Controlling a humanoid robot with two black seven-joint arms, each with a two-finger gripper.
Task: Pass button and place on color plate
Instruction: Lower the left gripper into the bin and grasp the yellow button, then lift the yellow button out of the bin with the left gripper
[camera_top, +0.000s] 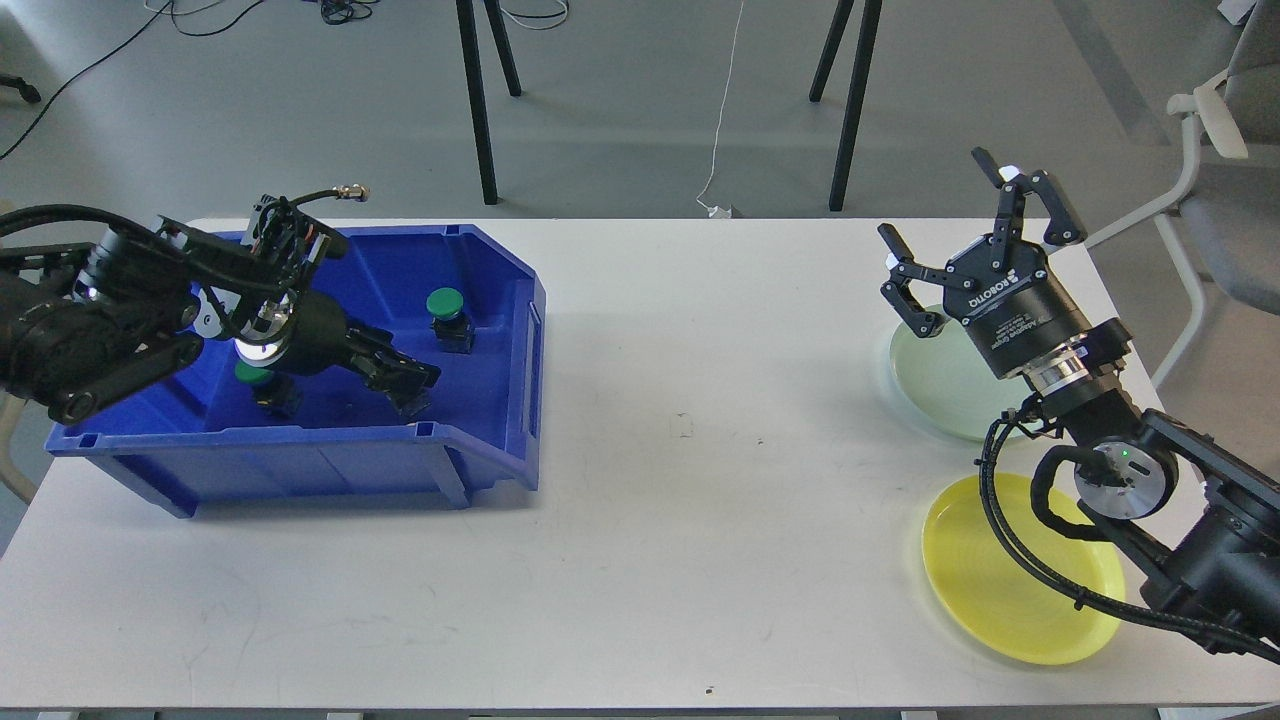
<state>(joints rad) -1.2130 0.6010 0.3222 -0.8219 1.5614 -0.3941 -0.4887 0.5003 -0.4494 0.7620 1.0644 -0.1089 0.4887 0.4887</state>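
Reaching into the blue bin (500, 330) at the tabletop's (700, 500) left end, we are lowering our left hand (410, 385) toward the bin floor, near its front wall. Its fingers are dark and seen close together against the blue, so we cannot tell whether they are apart or together.

Two green-capped buttons are standing upright in the bin, long axes vertical, caps facing up on black bodies. One green button (447, 312) is sitting toward the back right of the bin floor, apart from our left hand and behind it. The other button (262, 385) is sitting to the left, partly hidden under our left wrist, nearer the bin's front wall.

Our right hand (968, 245) is hovering above the tabletop's far right corner with its fingers spread wide apart, holding nothing. Beneath it a pale green plate (935, 385) is lying near the right edge, and a yellow plate (985, 590) is lying nearer the front right corner, partly covered by our right arm.

Between bin and plates the tabletop's middle is giving us broad open room. The bin's walls are hemming in our left hand on all sides.
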